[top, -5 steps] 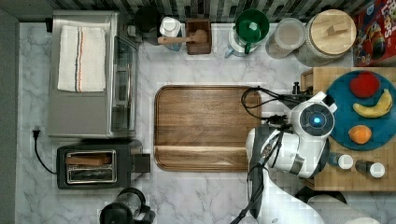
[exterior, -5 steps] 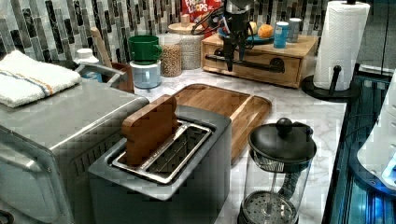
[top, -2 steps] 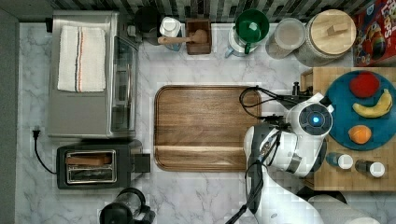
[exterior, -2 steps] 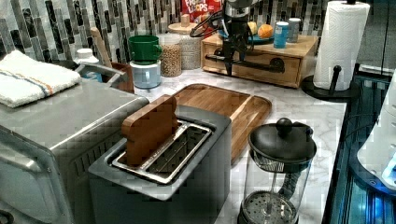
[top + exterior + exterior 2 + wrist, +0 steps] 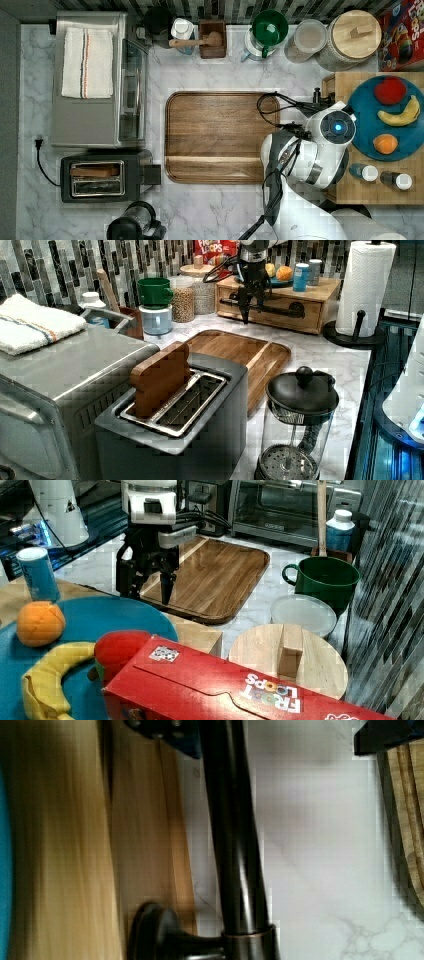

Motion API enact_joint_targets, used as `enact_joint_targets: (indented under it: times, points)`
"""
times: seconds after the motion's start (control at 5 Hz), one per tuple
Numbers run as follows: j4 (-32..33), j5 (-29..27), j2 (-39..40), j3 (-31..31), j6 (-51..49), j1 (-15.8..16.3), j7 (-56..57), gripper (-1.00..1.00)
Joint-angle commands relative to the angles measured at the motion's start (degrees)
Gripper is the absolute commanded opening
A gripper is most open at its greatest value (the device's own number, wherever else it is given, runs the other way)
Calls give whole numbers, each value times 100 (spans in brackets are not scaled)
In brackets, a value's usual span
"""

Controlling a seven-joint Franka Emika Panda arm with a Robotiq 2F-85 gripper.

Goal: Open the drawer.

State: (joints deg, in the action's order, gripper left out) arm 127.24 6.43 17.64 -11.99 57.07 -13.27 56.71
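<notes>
Drawer [image 5: 280, 310]: light bamboo front with a long black bar handle [image 5: 272, 307], set in a wooden box on the marble tabletop [image 5: 320, 352]; in the left view it sits at about 1 o'clock, appearing closed. Claw [image 5: 245, 305]: pointing down in front of the drawer face, fingers spread wide with the handle between them, not gripping. The wrist view adds the close detail: the bar [image 5: 232, 845] runs apart from the wood panel [image 5: 145, 845], one finger [image 5: 387, 735] on the tabletop side. The right view shows the claw [image 5: 150, 587] at 10 o'clock, between the walnut tray [image 5: 215, 575] and the drawer. The top view shows the arm [image 5: 320, 150] at 3 o'clock, covering the drawer front, beside the blue plate [image 5: 365, 107].
</notes>
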Motion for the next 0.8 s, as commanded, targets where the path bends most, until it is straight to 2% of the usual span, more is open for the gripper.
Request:
enact_joint_targets:
  times: [0.2, 0.4, 0.6, 0.8]
  points:
    - [185, 116, -216, 632, -33, 1064, -1351, 100]
    - [101, -7, -58, 886, -26, 1110, -1139, 100]
    - [269, 62, -171, 995, 26, 1327, -1416, 100]
    - [289, -49, -216, 1191, -63, 1401, -1567, 100]
